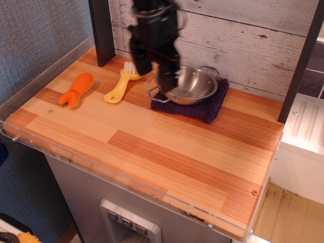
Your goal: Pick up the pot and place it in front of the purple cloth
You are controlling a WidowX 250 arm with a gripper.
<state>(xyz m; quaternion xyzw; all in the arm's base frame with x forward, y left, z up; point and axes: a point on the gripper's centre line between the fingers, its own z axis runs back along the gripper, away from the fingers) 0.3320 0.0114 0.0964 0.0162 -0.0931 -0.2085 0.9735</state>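
Gripper: your gripper [156, 77] hangs over the left edge of the pot, fingers spread apart with nothing between them; one finger sits out over the brush side, the other over the rim
Pot: the pot [190, 84] rests on top of the purple cloth [212, 104], far and right of centre on the wooden counter [167, 147]; one wire handle points near-left, the other far-right
Step in hand: lining up for the grasp, by my reading
Grasp advice: aim to put the near-left rim between the fingers, one inside the bowl and one outside, and come down straight so you don't push the pot across the cloth
Watch for: the steel wall is slick and sloped, so close low on the rim; the yellow brush [121, 83] lies just left, keep the outer finger off it
Placement target: bare wood on the near side of the cloth
Also there: an orange toy [76, 90] far left, well apart from your path
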